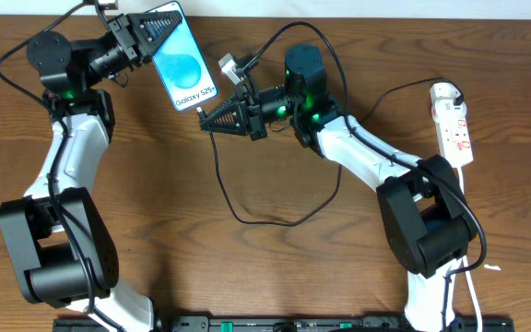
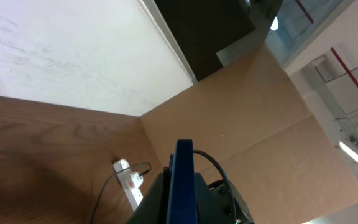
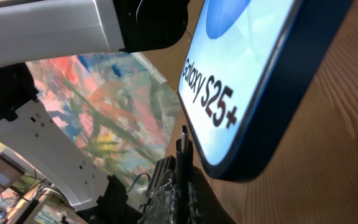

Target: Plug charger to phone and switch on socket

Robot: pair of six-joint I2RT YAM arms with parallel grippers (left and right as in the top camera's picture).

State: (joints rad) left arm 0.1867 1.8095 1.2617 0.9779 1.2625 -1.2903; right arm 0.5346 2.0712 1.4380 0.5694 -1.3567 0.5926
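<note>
- Left gripper (image 1: pixel 144 39): fingers clamped on the Galaxy S25+ phone (image 1: pixel 183 57), held raised near the table's far edge, screen up.
- Right gripper (image 1: pixel 203 118): fingers pinched on the charger plug (image 3: pixel 184 138), its tip just beside the phone's bottom edge.
- Black cable (image 1: pixel 238 210): loops across the wooden table (image 1: pixel 275 277).
- White power strip (image 1: pixel 454 124): lies at the far right.
</note>
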